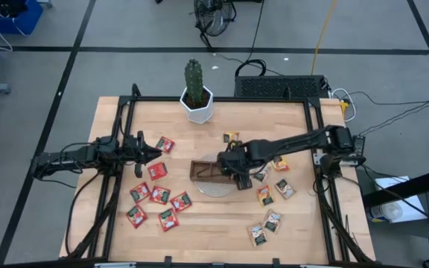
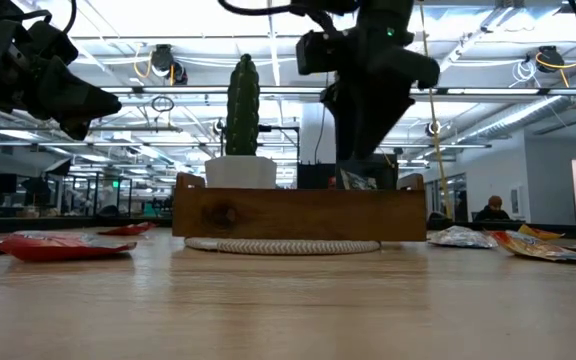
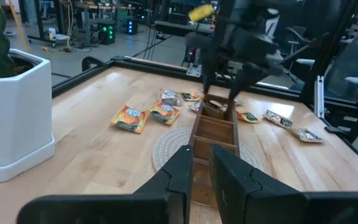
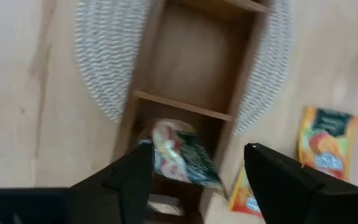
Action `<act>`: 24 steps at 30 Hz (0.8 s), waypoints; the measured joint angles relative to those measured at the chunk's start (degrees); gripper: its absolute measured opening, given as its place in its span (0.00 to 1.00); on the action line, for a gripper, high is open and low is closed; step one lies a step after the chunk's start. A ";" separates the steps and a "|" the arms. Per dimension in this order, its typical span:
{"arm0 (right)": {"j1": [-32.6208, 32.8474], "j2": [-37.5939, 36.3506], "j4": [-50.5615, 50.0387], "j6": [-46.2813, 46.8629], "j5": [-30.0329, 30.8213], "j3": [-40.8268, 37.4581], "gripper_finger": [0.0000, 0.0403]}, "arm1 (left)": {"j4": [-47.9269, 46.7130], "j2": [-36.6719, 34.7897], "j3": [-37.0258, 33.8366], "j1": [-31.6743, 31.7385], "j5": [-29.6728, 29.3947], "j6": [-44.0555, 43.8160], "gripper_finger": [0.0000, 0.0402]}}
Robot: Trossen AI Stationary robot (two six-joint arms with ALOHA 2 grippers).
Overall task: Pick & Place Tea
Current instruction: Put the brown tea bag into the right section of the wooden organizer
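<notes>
The brown wooden tray (image 1: 203,170) rests on a round woven mat (image 1: 213,190) at mid-table. My right gripper (image 4: 197,168) hangs open above the tray's right end, pointing steeply down. Below its spread fingers, one tea sachet (image 4: 179,155) lies tilted in the end compartment, apart from both fingers. Several red sachets (image 1: 159,195) lie flat on the table left of the tray, and orange-yellow and pale ones (image 1: 265,195) lie to its right. My left gripper (image 1: 151,152) waits at the left, level, shut and holding nothing.
A white pot with a cactus (image 1: 197,104) stands at the far edge behind the tray. A black frame (image 1: 125,112) runs along the table's sides. Bare wood lies in front of the tray near the front edge.
</notes>
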 joint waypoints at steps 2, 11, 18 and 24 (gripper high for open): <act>0.76 0.33 0.43 -1.13 0.02 0.00 0.59 | 0.00 0.00 0.00 -0.01 -0.02 -0.01 0.14; 0.34 3.47 1.02 -2.44 -0.83 0.00 0.55 | 0.00 -0.01 -0.02 -0.02 -0.01 -0.01 0.14; -0.32 3.44 0.82 -2.95 -2.76 -0.04 0.51 | 0.00 0.00 0.00 -0.02 -0.01 0.00 0.14; -0.21 2.84 0.18 -3.06 -2.76 -0.04 0.42 | 0.00 -0.01 0.00 -0.02 -0.01 0.00 0.14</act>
